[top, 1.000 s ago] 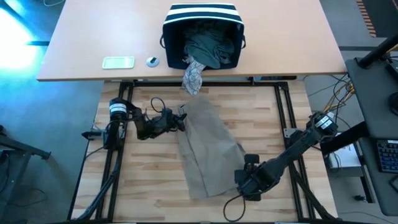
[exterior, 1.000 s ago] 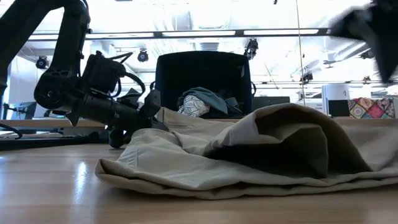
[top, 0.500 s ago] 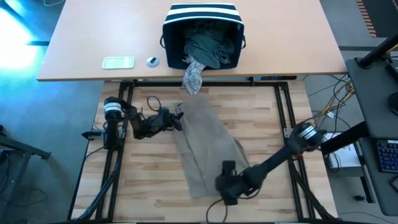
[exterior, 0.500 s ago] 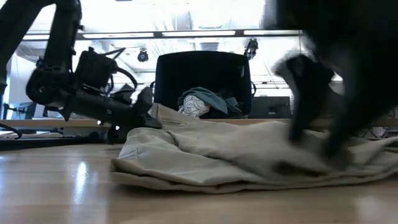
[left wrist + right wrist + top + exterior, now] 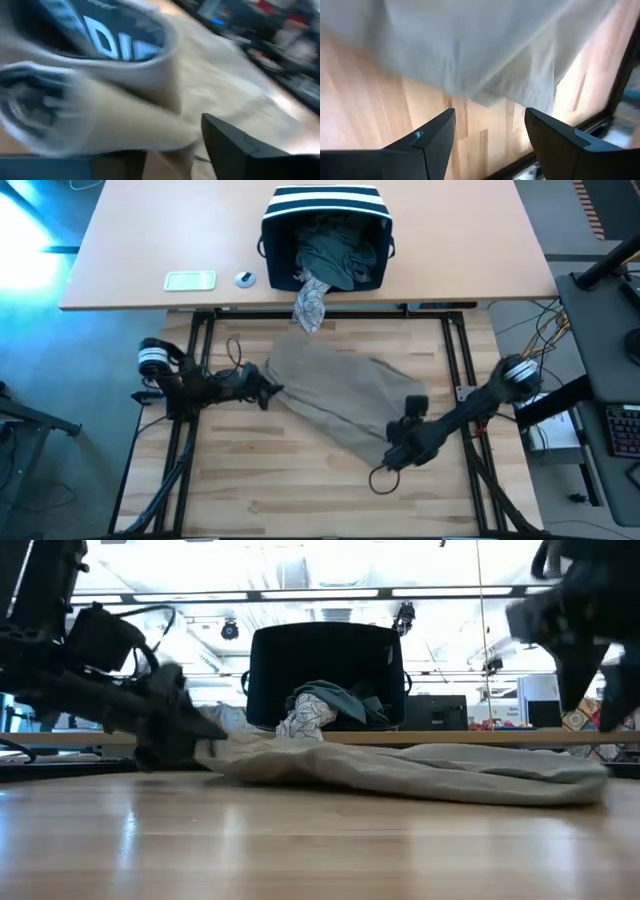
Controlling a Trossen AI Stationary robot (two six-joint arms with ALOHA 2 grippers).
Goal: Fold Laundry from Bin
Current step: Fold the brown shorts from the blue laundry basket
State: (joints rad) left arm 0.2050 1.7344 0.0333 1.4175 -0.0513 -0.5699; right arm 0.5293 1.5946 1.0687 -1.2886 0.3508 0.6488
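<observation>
Hovering my right gripper (image 5: 404, 442) just past the near-right end of the tan garment (image 5: 335, 395), I keep its fingers (image 5: 430, 145) spread wide with bare wood between them, holding nothing. My left gripper (image 5: 262, 392) sits at the cloth's left end; whether it pinches the fabric I cannot tell. The garment lies stretched flat on the wooden table (image 5: 250, 480). The bin (image 5: 325, 225) stands on the far desk (image 5: 130, 240), a grey-white patterned piece (image 5: 311, 302) hanging from it.
</observation>
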